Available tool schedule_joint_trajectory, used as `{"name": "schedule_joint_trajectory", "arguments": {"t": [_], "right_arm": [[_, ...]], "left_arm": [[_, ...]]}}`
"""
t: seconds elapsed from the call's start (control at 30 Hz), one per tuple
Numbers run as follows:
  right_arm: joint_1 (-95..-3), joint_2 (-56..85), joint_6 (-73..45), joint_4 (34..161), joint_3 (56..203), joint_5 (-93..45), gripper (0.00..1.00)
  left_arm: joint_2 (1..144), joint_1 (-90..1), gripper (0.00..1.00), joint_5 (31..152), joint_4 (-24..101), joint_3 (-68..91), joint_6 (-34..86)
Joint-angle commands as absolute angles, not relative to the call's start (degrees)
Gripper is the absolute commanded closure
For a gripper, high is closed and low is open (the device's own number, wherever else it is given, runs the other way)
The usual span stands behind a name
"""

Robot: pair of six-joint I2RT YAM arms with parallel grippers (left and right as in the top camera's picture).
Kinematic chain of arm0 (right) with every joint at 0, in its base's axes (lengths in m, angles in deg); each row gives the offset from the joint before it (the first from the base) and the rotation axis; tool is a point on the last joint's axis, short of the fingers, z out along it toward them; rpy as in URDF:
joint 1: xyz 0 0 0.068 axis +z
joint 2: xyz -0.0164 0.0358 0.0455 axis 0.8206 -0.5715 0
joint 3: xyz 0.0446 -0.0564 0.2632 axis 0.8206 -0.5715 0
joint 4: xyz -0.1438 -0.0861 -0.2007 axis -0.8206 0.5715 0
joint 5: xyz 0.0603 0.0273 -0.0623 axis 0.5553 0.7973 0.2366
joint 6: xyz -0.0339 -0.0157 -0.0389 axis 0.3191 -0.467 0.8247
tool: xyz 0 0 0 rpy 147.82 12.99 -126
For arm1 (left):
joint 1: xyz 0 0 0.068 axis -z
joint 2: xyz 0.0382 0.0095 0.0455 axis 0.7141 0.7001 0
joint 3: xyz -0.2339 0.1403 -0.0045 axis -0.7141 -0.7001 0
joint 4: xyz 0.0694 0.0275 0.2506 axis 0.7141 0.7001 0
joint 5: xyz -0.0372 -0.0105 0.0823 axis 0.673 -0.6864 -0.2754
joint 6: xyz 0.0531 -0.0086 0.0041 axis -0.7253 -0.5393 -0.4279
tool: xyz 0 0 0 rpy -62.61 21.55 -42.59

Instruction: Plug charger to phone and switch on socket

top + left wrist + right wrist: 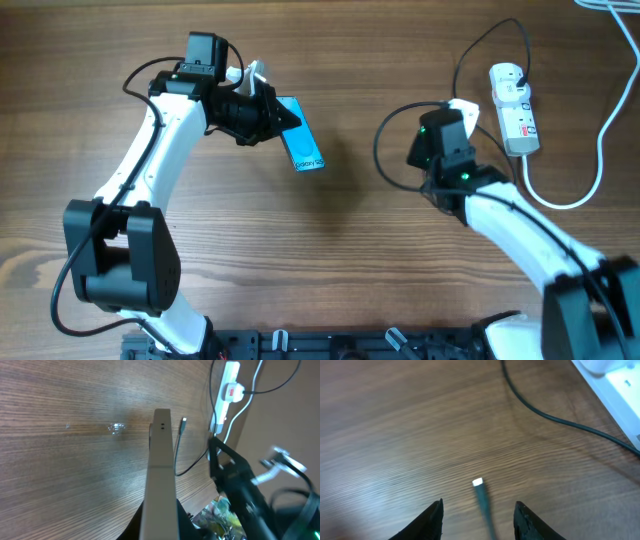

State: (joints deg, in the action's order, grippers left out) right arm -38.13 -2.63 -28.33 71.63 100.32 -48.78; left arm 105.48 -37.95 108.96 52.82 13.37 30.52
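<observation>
My left gripper (262, 117) is shut on the phone (301, 147), which has a turquoise screen and is held tilted above the table. In the left wrist view the phone (161, 470) shows edge-on, rising from the jaws (160, 531). The charger's thin black cable (381, 150) loops from the socket (514, 108) towards the right arm. Its metal-tipped plug (478, 482) lies on the table between the spread fingers of my right gripper (479, 519), which is open and empty. The plug also shows in the left wrist view (183, 421). In the overhead view my right gripper (425, 142) hides it.
A thick white cord (601, 150) runs from the socket along the right edge. A white adapter (505, 75) sits plugged in the socket's far end. The black cable (545, 414) crosses the wood close to the socket (620, 385).
</observation>
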Motion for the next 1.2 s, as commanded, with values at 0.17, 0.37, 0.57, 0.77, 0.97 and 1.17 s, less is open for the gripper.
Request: {"name": "schedule_joint_trajectory", "arguments": {"t": [0.17, 0.37, 0.57, 0.77, 0.97, 1.17], "right_arm": [[-39.37, -12.42, -23.88, 67.33, 101.37, -43.65, 0.55], [-39.37, -18.06, -22.67, 66.48, 101.37, -43.67, 0.60], [-39.37, -18.67, -20.44, 68.70, 101.32, -43.65, 0.70], [-39.37, -19.68, -19.68, 70.10, 101.26, -43.52, 0.83], [-39.37, -20.05, -19.83, 70.13, 101.26, -36.61, 0.95], [-39.37, -19.11, -19.88, 70.89, 102.33, -34.16, 0.96]], "left_arm": [[105.76, -38.10, 0.96, 111.99, 51.66, 13.28, 30.87], [105.76, -38.10, 0.96, 111.97, 51.66, 13.28, 30.90], [105.76, -38.10, 0.96, 111.99, 51.46, 13.28, 30.90], [105.76, -38.10, 0.96, 111.99, 51.59, 13.28, 30.90], [105.76, -38.12, 0.96, 111.99, 51.68, 13.28, 30.90], [105.76, -38.12, 0.96, 112.02, 51.62, 13.28, 30.87]]}}
